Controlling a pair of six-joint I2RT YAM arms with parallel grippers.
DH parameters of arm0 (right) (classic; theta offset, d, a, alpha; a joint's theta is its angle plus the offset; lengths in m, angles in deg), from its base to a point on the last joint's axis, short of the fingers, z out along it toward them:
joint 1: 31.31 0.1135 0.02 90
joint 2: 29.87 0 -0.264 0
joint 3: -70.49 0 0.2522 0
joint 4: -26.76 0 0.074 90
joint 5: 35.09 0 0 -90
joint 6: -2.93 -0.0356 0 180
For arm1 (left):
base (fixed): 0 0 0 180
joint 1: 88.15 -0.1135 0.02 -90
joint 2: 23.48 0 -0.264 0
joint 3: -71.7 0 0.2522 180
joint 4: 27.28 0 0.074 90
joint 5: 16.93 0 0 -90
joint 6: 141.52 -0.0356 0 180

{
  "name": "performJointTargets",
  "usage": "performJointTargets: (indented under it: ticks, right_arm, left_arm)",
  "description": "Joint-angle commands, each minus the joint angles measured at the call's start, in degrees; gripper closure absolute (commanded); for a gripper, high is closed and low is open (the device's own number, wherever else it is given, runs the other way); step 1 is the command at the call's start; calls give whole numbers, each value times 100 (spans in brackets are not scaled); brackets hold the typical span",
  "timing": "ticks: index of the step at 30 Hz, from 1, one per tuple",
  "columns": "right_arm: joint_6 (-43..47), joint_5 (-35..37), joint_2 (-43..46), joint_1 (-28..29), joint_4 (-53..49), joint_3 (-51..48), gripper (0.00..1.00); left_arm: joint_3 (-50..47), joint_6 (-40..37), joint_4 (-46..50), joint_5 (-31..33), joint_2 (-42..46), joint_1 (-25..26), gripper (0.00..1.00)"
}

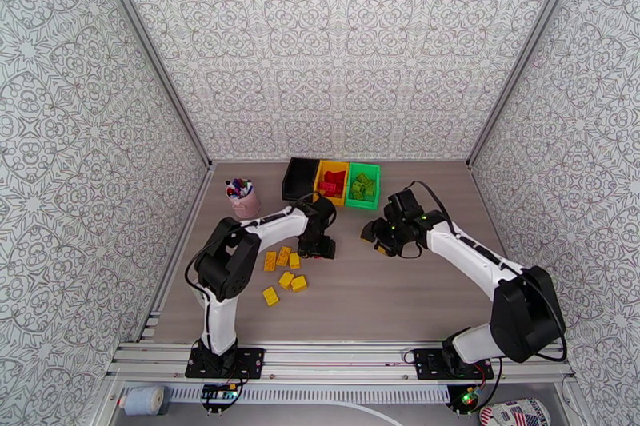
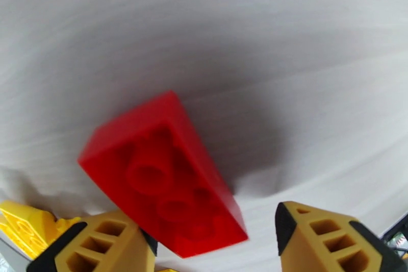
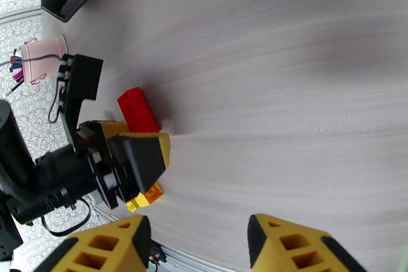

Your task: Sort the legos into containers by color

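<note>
Left wrist view: red brick [image 2: 163, 181] flat on the table [image 2: 285, 64], hollow underside up. Its near end sits between the jaws of the left gripper [image 2: 214, 229]. Long axis runs diagonally, from far-left to near-right, so it lies skewed to the line between the jaws rather than square to it.

- Left jaws spread. The left finger [image 2: 92, 245] is close against the brick's near-left edge, and I cannot tell if it touches. The right finger [image 2: 326, 240] stands clear, with bare table between it and the brick. No pinch yet.
- Judgement: closing from here would meet the brick on a slant and could twist it. A small wrist turn would square the grip.
- Left arm is plainly the nearer. The right gripper [image 3: 199, 237] hangs off to the side with jaws spread over bare table, nothing between them.

Materials: brick is glossy hard plastic with sharp corners and round tubes. Table is pale wood grain, matte. Fingers are yellow, ribbed, with black pads.

Top view: black bin [image 1: 298, 176], yellow bin [image 1: 318, 180] and green bin [image 1: 378, 180] stand in a row at the far side. Reds lie in the yellow bin, greens in the green. Loose yellow bricks [image 1: 284, 268] sit near the left arm, and a pink cup [image 1: 242, 200] stands left of the bins.
</note>
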Motion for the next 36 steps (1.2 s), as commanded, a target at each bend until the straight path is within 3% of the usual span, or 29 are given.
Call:
performJointTargets:
  ticks: [1, 13, 21, 30, 36]
  right_arm:
    - [-62, 99, 196, 51, 80, -193, 45]
    - [-58, 70, 256, 55, 120, -388, 45]
    - [-25, -106, -115, 331, 312, -306, 45]
    - [54, -125, -1004, 849, 402, 396, 45]
    - [123, -47, -1185, 886, 203, 659, 45]
  left_arm:
    - [223, 230, 340, 399, -175, -43, 37]
    - [223, 535, 282, 209, -175, -129, 55]
    - [79, 717, -375, -540, 285, -276, 64]
    - [494, 776, -813, -1464, 474, -775, 66]
    - [1176, 767, -869, -1896, 250, -1190, 66]
